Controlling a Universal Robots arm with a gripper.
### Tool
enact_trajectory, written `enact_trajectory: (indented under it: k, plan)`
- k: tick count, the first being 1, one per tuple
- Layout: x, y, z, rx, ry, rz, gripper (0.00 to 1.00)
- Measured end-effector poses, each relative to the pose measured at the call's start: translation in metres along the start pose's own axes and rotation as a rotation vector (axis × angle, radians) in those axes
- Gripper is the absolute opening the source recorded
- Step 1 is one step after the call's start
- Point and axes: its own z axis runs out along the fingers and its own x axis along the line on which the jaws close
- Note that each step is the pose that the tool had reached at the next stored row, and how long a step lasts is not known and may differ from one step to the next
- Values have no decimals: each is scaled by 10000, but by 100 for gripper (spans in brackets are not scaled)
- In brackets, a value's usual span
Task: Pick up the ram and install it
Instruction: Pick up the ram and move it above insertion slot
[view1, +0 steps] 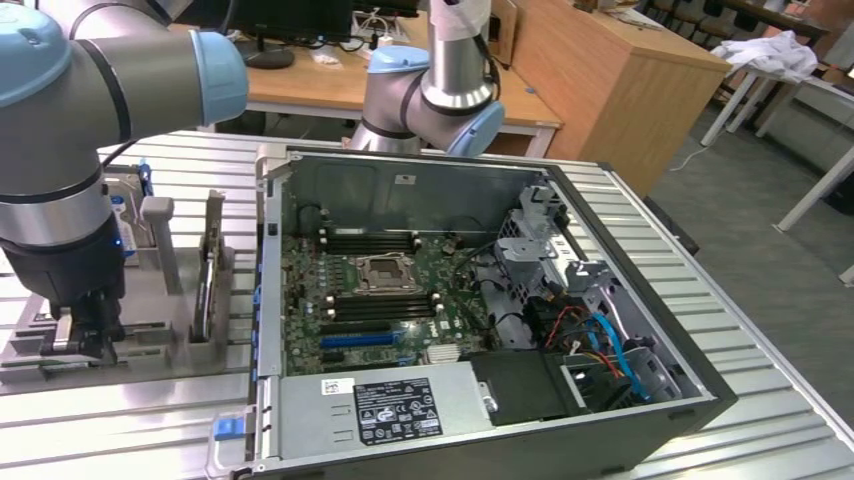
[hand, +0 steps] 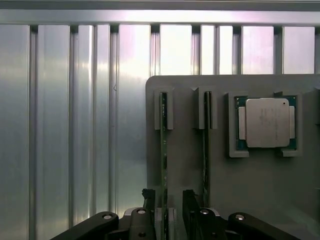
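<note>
- Claw (hand: 167, 204): partly open, pointing down at grey holder (hand: 182, 150), nothing held.
- Fingers (hand: 148, 200): one on each side of the ram (hand: 163, 145), small gap left on both sides, no contact seen.
- Ram: thin green stick standing on its long edge in a narrow slot of the holder, upright, not yet lifted.
- 2nd stick (hand: 206, 140): same kind, in the next slot, parallel and just beside the ram, outside the claw's span.
- Square silver processor chip (hand: 266, 122): flat in its own recess of the holder, past the 2nd stick, apart from the claw.
- Holder: flat on ribbed aluminium table (hand: 75, 140), at ext. view's left.
- Arm (view1: 80, 100): big in the foreground at ext. view's left, wrist turned down toward the holder.
- PC case (view1: 400, 185): open, lying on its side on the same table, at ext. view's right of the holder, well apart from the claw.
- Motherboard (view1: 400, 300): inside the case, w/ processor socket (view1: 384, 270) mid-board, long black slots (view1: 374, 241) on both sides of it, blue slot (view1: 358, 340) nearer the cam.
</note>
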Motion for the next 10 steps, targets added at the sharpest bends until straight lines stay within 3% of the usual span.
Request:
enact_trajectory:
  k: [10]
  plan:
    - [0, 0, 2, 7, 2, -348, 36]
